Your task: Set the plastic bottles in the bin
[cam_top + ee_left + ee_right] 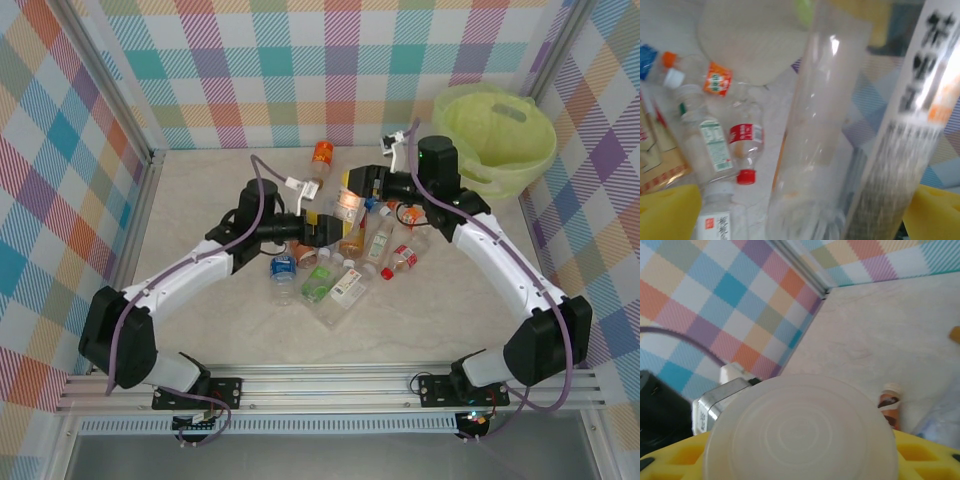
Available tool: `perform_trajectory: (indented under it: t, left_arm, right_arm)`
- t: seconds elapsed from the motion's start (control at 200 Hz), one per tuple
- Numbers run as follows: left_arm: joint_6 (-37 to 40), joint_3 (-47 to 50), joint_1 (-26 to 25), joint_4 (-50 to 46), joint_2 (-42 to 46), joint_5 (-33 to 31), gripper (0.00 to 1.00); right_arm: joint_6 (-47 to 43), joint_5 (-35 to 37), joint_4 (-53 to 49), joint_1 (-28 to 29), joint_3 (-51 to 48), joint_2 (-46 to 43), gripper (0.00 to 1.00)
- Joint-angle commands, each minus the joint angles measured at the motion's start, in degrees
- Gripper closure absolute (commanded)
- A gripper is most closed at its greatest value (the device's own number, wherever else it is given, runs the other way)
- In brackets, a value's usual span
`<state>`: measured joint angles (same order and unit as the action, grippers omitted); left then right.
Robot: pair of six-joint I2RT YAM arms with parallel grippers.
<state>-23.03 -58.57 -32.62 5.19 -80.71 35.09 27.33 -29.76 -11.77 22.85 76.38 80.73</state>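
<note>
In the top view my right gripper (353, 193) is shut on a clear bottle (350, 228) with a printed label. The right wrist view looks at its round whitish cap (800, 435), between the right gripper's (801, 456) yellow fingers (677, 456). My left gripper (322, 228) stands open beside the same bottle. Its yellow pads (667, 212) sit wide apart around the clear body (815, 150) without touching it. Several more plastic bottles (345, 272) lie in a heap under both grippers. The bin (497, 135), lined with a lime-green bag, stands at the back right.
A lone bottle with an orange label (322, 155) lies near the back wall. A brown-labelled bottle (888, 402) shows in the right wrist view. Red-labelled (746, 145) and green-labelled (712, 145) bottles lie in the heap. Checked walls enclose the table.
</note>
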Motion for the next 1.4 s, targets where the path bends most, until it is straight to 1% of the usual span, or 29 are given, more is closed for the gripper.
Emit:
perform_trajectory:
  t: [0.0,0.055,0.11,0.15,0.25,0.335,0.405,0.54,0.68,0.735,0.795,0.845,0.885,0.95,0.985,1.035,1.11,1.18,1.275,1.4]
  left_arm:
    - [-3.4,5.5,-0.1,0.5,6.2,-20.7,0.0]
    - [-4.3,8.3,0.0,0.0,8.8,-26.6,0.0]
    - [-5.0,10.6,0.1,-1.0,11.2,-31.5,0.0]
    - [-5.5,12.2,0.3,-1.9,12.9,-34.4,0.0]
    - [-7.3,16.2,0.7,-2.9,17.1,-39.4,0.0]
    - [-8.9,19.4,1.4,-3.3,20.2,-41.3,0.0]
    - [-10.2,21.2,2.2,-4.3,22.1,-42.2,0.0]
    - [-16.3,21.8,4.0,-11.8,23.2,-47.8,0.0]
    - [-19.2,23.5,5.7,-12.4,23.2,-46.3,0.0]
    - [-19.7,23.8,5.9,-12.4,23.3,-46.0,0.0]
    - [-20.0,24.1,6.2,-12.4,23.2,-46.0,0.0]
    - [-20.3,24.1,6.4,-12.5,22.9,-46.0,0.0]
    - [-20.4,24.0,6.7,-12.7,22.7,-45.7,0.0]
    - [-20.7,23.8,7.0,-13.3,22.2,-45.1,0.0]
    - [-20.7,23.6,7.2,-13.8,22.0,-44.7,0.0]
    - [-20.6,23.5,7.3,-14.5,21.8,-44.2,0.0]
    - [-20.6,23.6,7.5,-15.5,21.8,-43.8,0.0]
    - [-20.6,23.8,7.7,-16.1,21.5,-43.2,0.0]
    - [-20.6,23.8,8.1,-16.7,20.6,-41.8,0.0]
    - [-20.6,23.1,8.5,-17.4,18.6,-40.3,0.0]
  right_arm:
    - [-10.0,10.9,-7.6,-0.3,8.2,-1.4,0.52]
    - [-13.1,17.3,-8.6,-1.0,10.8,-1.4,0.52]
    - [-15.0,22.1,-8.5,-1.8,12.9,-1.3,0.52]
    - [-16.5,26.7,-7.7,-2.6,14.7,-1.2,0.52]
    - [-19.5,34.9,-3.4,-4.5,16.9,-1.3,0.52]
    - [-21.9,42.0,2.6,-6.6,17.0,-1.4,0.51]
    - [-23.3,45.9,6.8,-8.4,16.9,-1.2,0.51]
    - [-24.5,51.7,13.5,-13.0,15.9,0.2,0.5]
    - [-27.7,58.2,18.8,-17.2,14.7,3.3,0.49]
    - [-28.9,59.7,19.6,-18.5,14.3,4.6,0.49]
    - [-27.5,59.6,17.9,-20.3,14.5,6.6,0.49]
    - [-24.9,57.5,14.6,-21.8,15.2,8.6,0.49]
    - [-22.6,54.9,10.7,-22.8,16.5,10.6,0.48]
    - [-19.4,48.6,2.4,-24.6,20.8,14.7,0.47]
    - [-18.2,46.7,-0.7,-25.0,22.5,16.3,0.47]
    - [-16.9,42.7,-4.1,-25.7,24.6,18.4,0.46]
    - [-15.1,38.4,-7.1,-26.6,26.6,20.6,0.45]
    - [-13.2,34.8,-12.0,-27.5,29.8,23.3,0.43]
    - [-11.9,33.8,-17.5,-27.7,33.0,26.2,0.39]
    - [-10.9,34.8,-20.1,-27.7,35.2,27.4,0.31]
